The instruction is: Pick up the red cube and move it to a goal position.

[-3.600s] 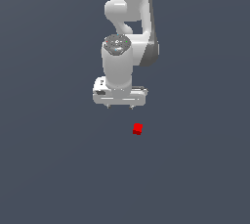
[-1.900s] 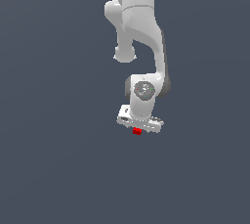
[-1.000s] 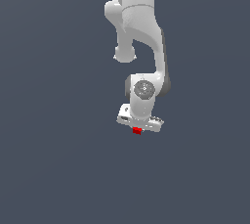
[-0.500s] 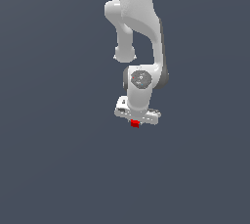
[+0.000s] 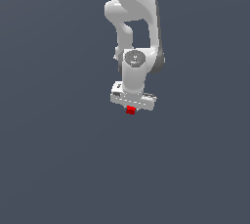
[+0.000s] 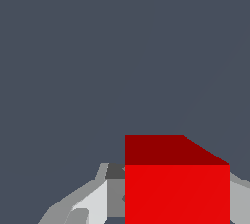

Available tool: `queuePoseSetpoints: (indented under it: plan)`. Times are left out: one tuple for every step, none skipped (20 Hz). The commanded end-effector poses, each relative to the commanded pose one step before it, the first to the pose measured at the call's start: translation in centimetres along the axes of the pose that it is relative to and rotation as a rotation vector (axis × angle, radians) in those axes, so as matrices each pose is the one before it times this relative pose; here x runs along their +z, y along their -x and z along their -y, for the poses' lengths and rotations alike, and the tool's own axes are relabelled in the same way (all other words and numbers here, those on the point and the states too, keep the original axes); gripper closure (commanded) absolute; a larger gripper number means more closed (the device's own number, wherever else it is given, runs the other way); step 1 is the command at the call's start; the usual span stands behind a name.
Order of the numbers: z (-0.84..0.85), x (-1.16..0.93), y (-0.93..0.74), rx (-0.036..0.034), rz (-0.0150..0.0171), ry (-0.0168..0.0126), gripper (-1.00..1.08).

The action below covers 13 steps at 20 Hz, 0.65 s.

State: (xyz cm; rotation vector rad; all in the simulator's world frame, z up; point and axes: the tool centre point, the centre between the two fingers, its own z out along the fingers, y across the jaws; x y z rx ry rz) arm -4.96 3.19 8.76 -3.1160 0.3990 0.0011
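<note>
The red cube is a tiny bright red block held just under the white hand of my arm in the exterior view. My gripper is shut on it, and the fingers are mostly hidden by the hand. In the wrist view the red cube fills the near part of the picture, with a grey finger against one side and a sliver of the other finger on the opposite side. The cube appears lifted off the grey floor.
The white arm rises above the hand toward the top of the exterior view. A plain dark grey floor lies all around. No other object shows.
The gripper came down onto the cube and shut on it. In the last half second the arm has carried the cube slightly up and toward the exterior view's left.
</note>
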Motion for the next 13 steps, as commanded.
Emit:
queuePoseSetpoints:
  plan:
    - [-0.689, -0.981, 0.928, -0.00018, -0.00041, -0.00024, 1.08]
    - [-0.231, -0.327, 0.3, 0.0, 0.0, 0.0, 1.08]
    - [-0.212, -0.301, 0.273, 0.0, 0.0, 0.0, 1.08]
    - [-0.191, -0.274, 0.245, 0.0, 0.0, 0.0, 1.08]
    - [-0.171, -0.246, 0.216, 0.0, 0.0, 0.0, 1.08]
    - [-0.15, -0.219, 0.186, 0.0, 0.0, 0.0, 1.08]
    - [-0.129, -0.191, 0.157, 0.0, 0.0, 0.0, 1.08]
    - [-0.109, -0.163, 0.129, 0.0, 0.0, 0.0, 1.08]
    - [-0.089, -0.135, 0.101, 0.0, 0.0, 0.0, 1.08]
    - [-0.068, -0.106, 0.075, 0.0, 0.0, 0.0, 1.08]
    - [-0.048, -0.076, 0.051, 0.0, 0.0, 0.0, 1.08]
    - [-0.029, -0.046, 0.029, 0.0, 0.0, 0.0, 1.08]
    - [-0.009, -0.015, 0.009, 0.0, 0.0, 0.0, 1.08]
